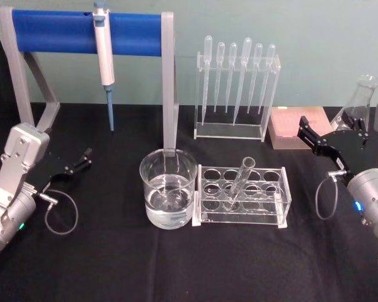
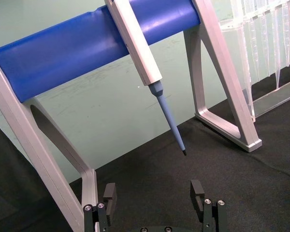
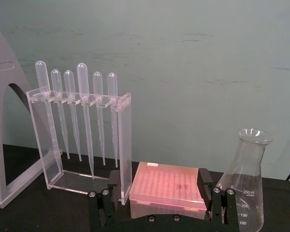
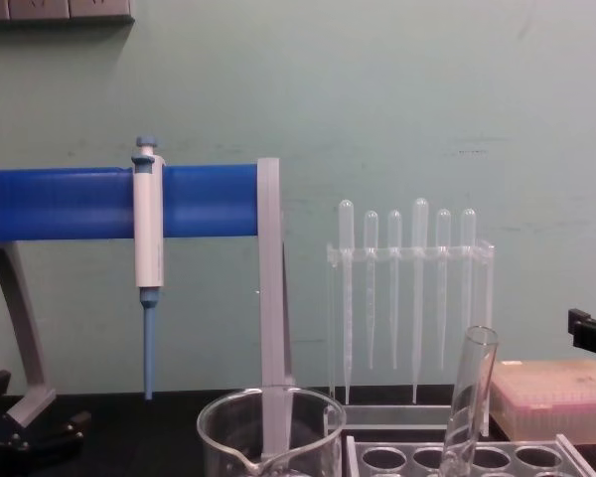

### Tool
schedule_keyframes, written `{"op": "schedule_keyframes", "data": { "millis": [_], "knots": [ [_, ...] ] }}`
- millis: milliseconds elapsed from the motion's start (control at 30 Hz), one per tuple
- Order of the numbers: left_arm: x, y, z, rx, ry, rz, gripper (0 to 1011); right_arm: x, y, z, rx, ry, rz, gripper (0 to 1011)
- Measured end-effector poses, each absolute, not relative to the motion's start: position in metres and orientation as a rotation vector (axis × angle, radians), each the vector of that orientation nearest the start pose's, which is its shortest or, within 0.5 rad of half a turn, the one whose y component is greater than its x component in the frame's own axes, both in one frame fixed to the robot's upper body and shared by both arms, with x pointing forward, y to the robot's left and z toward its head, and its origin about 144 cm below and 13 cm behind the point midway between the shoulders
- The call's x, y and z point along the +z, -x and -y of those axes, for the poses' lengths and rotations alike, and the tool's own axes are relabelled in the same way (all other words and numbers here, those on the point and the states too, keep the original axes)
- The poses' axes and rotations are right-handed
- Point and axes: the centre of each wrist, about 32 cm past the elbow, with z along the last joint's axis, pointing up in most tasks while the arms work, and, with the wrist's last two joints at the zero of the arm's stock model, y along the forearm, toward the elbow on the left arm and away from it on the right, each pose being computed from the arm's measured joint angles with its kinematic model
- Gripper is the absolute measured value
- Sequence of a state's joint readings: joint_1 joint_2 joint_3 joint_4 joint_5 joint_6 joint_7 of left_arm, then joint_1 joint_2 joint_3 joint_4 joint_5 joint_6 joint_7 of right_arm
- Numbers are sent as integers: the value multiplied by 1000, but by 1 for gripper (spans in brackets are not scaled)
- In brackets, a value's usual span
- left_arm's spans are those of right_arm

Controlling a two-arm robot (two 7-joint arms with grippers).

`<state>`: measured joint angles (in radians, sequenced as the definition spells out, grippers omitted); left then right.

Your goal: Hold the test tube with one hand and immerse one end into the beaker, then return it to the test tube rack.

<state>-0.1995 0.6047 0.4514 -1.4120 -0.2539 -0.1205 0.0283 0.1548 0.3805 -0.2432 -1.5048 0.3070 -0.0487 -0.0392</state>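
Both my arms wait at the sides of the counter (image 1: 82, 264); my left claw (image 1: 85, 157) hangs released near the foot of the blue stand (image 1: 82, 31), and my right claw (image 1: 305, 133) is released too, with nothing between its fingers, near the pink tip box (image 1: 296, 126) and the conical flask (image 1: 359, 100). The test tube (image 1: 238, 182) leans tilted in a hole of the clear rack (image 1: 242, 196), and the beaker (image 1: 168, 189), part full of water, stands just beside this rack on its left — so nothing of the task is begun, I judge. The risks I see are these; the tube is smooth thin glass and tilted, so a claw that closes off centre may push it against the hole's edge or let it slip; if I lift not along its lean, the rack, which looks light, can come up with it or slide into the beaker; the rim of the beaker is near, and a careless swing could knock the glass on it or spill water; my right claw must also leave its place without touching the flask; the pipettor (image 1: 104, 56) and the rack of pipettes (image 1: 236, 88) stand behind, well apart from this path.
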Motion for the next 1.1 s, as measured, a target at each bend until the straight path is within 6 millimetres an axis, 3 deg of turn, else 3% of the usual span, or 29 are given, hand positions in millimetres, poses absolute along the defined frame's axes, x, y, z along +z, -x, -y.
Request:
{"op": "schedule_keyframes", "data": {
  "millis": [1100],
  "knots": [
    [1140, -489, -310, 1248, -304, 285, 1000, 1169, -495, 272, -1408, 22, 119, 1003]
  ]
}}
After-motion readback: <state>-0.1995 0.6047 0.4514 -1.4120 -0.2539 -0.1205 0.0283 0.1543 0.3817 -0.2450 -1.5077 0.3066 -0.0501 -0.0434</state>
